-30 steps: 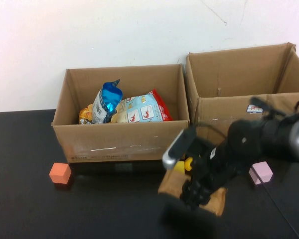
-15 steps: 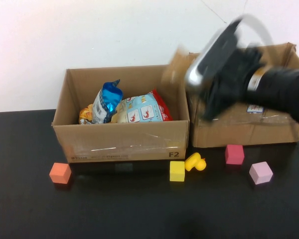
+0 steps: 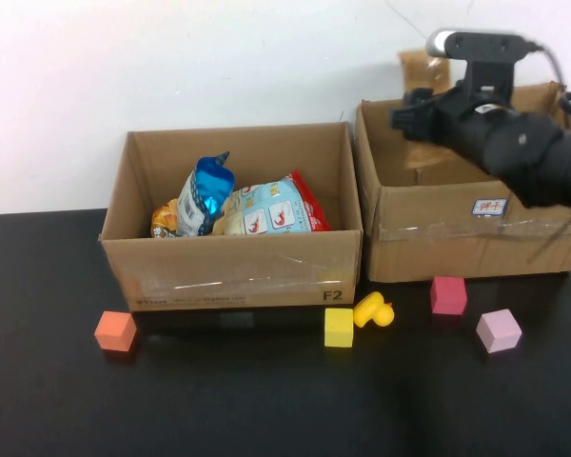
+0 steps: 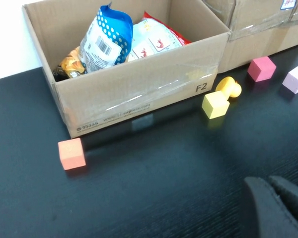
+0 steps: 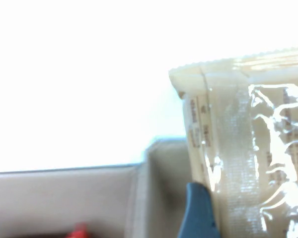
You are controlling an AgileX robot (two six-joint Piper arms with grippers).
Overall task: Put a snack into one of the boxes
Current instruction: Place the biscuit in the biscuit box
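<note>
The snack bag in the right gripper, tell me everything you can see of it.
The snack bag is a tan, glossy plastic packet with a crimped top seal, a flat back seam and small print. The right gripper holds it raised above the right box, near the wall; in the high view much of it shows, above and below the fingers. A blue finger presses against its lower edge. It touches nothing else visible. The left gripper sits high over the table, away from it.

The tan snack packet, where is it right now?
High view: the tan snack packet is up in the right gripper, above the right box. The left gripper sits high over the table.
</note>
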